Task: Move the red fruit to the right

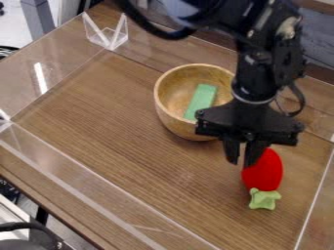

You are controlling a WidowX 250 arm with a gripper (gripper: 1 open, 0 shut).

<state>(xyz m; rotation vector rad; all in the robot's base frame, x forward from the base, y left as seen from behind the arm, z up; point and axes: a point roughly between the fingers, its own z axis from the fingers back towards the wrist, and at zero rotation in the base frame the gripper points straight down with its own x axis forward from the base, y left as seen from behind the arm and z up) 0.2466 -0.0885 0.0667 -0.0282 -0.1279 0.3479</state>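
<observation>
Jaws nearly shut — tips hide red fruit [265,171] top.

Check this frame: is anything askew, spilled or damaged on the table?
Nothing stands out. The wooden bowl sits upright with the green block leaning inside it, and the red fruit lies whole on the table, with the gripper at its top.

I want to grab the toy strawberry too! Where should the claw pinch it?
Pinch the red fruit across its fat red middle, coming straight down from above. It lies on its side with the thin green stem toward the camera, so the round body gives the claw the most to squeeze.
</observation>
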